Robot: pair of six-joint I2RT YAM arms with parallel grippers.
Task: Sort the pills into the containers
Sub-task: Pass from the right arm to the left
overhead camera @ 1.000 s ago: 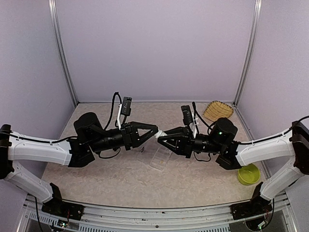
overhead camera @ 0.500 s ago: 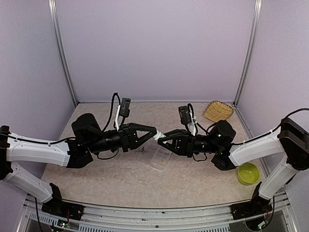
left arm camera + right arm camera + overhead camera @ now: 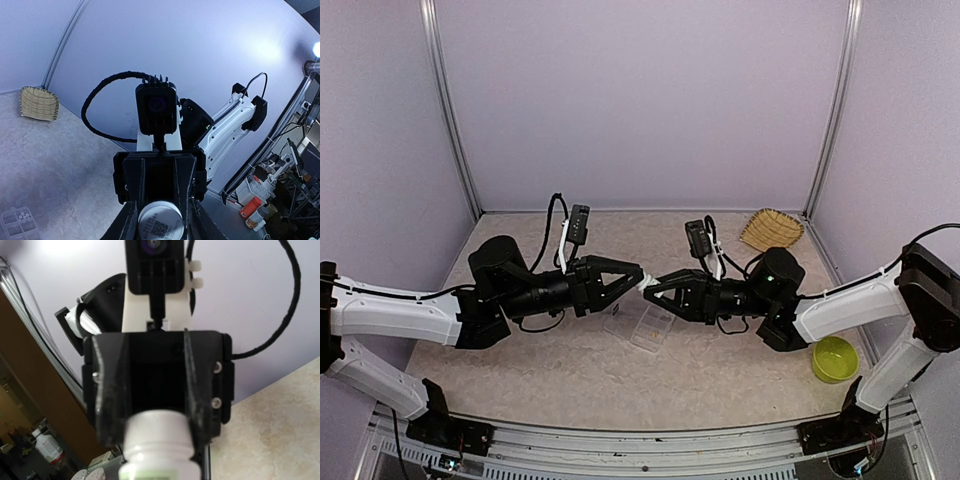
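The two arms meet tip to tip above the bench (image 3: 570, 370), nearer the front than the clear compartment box (image 3: 642, 326), which has white pills (image 3: 22, 216) in one of its cells. The right end effector (image 3: 656, 285) is clamped on a white bottle (image 3: 155, 471). The left end effector (image 3: 637, 276) straddles the bottle's cap (image 3: 157, 429), and I cannot tell whether it grips the cap
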